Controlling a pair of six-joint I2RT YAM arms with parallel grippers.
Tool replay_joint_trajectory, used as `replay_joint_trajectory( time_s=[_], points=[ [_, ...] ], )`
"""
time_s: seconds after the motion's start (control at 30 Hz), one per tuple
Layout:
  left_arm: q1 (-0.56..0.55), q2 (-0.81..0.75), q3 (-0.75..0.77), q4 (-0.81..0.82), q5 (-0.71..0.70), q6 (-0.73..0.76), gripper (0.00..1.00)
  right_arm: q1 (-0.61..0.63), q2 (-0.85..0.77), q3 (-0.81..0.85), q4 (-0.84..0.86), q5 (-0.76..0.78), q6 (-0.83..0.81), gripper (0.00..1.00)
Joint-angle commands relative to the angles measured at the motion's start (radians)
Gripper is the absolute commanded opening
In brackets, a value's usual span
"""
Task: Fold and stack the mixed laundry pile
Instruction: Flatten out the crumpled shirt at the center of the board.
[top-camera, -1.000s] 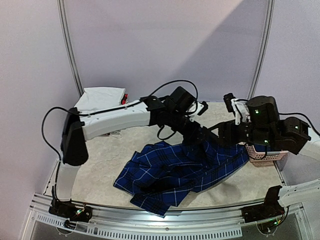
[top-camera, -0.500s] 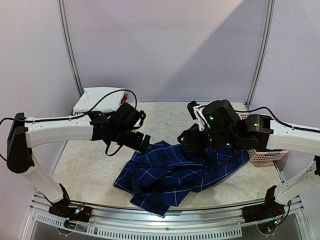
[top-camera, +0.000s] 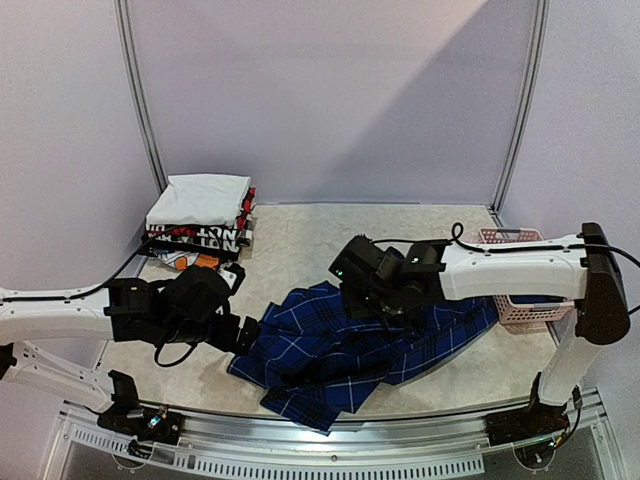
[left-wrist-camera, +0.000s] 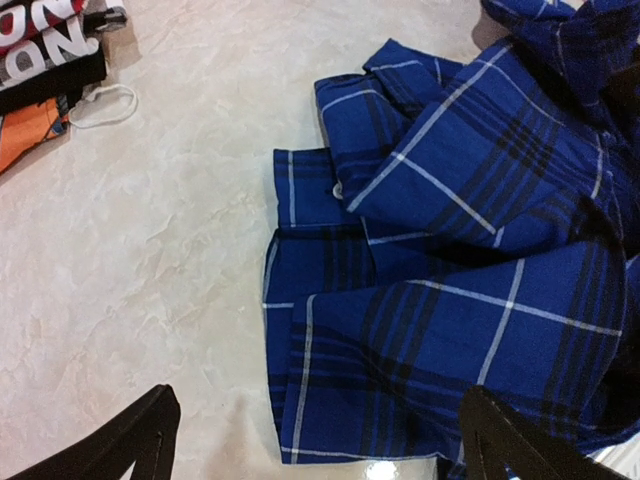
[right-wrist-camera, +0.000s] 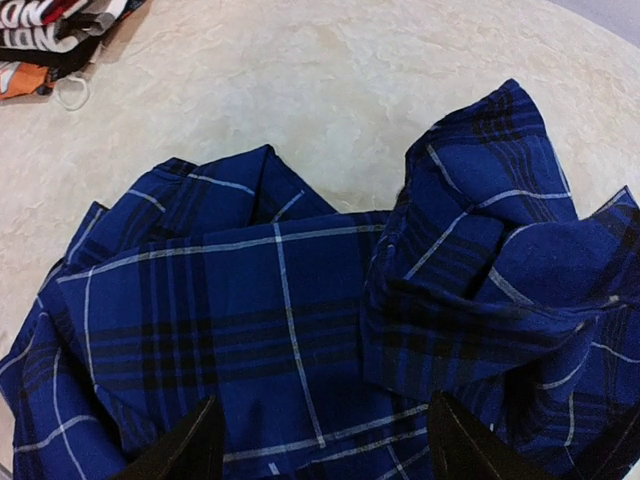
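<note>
Dark-blue plaid shirt (top-camera: 340, 350) lay crumpled mid-table. Over its left edge the left gripper (left-wrist-camera: 318, 400) gaped; the right gripper (right-wrist-camera: 322, 402) spread above its folds, perhaps brushing them, both empty. Folded stack (top-camera: 200, 215) sat rear-left, pink basket (top-camera: 525, 315) right.

Behind plaid shirt (top-camera: 350, 350): bare table (top-camera: 320, 235) is left open up to the back wall.
Left of plaid shirt: 1 open strip of table is seen, and the spread left gripper (left-wrist-camera: 315, 445) is hung at the shirt's edge.
Back-left of plaid shirt: the corner is taken up by 1 stack of folded garments (top-camera: 200, 205).
Right of plaid shirt: passage is closed by the pink basket (top-camera: 530, 315) just beside it.
Above plaid shirt: the right arm (top-camera: 510, 265) is stretched across from the right.
</note>
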Motion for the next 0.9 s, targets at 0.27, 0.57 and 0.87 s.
replay_joint_trajectory(
  time_s=[0.27, 0.57, 0.87],
  points=[
    [-0.055, -0.063, -0.121, 0.033, -0.011, -0.075, 0.97, 0.009, 0.233, 0.173, -0.22, 0.165, 0.207, 0.59],
    [-0.068, -0.068, -0.161, 0.06, -0.005, -0.086, 0.94, -0.012, 0.339, 0.243, -0.299, 0.264, 0.279, 0.4],
    [-0.088, -0.082, -0.178, 0.084, 0.013, -0.088, 0.89, -0.038, 0.34, 0.236, -0.286, 0.286, 0.274, 0.02]
  ],
)
